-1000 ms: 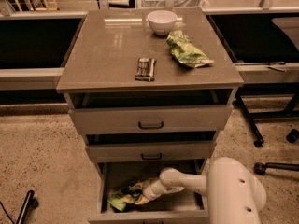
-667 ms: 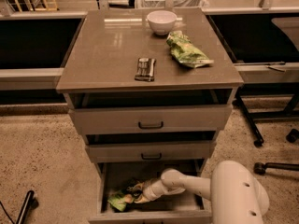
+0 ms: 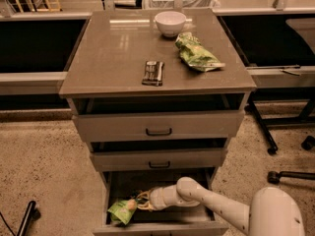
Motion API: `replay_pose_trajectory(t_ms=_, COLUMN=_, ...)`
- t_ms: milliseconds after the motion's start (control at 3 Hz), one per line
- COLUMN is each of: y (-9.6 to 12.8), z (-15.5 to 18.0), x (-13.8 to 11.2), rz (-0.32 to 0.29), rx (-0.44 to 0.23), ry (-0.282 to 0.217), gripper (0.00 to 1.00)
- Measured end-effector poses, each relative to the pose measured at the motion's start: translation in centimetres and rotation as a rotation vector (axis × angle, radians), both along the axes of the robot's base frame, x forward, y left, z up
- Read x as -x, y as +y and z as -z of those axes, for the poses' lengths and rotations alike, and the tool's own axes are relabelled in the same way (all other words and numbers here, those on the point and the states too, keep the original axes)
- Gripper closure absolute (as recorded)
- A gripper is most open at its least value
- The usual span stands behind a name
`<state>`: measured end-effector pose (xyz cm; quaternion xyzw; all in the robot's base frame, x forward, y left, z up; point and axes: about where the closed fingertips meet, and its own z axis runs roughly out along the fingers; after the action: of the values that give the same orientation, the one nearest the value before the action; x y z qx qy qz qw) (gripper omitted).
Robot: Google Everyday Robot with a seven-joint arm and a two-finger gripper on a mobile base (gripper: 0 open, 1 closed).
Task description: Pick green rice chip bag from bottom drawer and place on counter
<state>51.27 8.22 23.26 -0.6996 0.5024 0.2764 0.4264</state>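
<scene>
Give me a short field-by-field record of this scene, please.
gripper: in the bottom drawer, at the green rice chip bag
bag position: front left of the drawer
counter: holds white bowl, paler green bag, dark packet
top drawer, middle drawer: partly open
</scene>
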Motion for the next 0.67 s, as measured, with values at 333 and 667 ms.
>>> replay_pose_trajectory(t_ms=333, y=1.4, z=-6.3, x=1.5, rz=-0.085, rx=-0.001, ry=-0.11, gripper=1.0)
replay_pose_trajectory(t_ms=667, y=3.2, z=-16.7, x=3.3, rz=-0.184, rx=0.039, ry=-0.253, gripper=1.0)
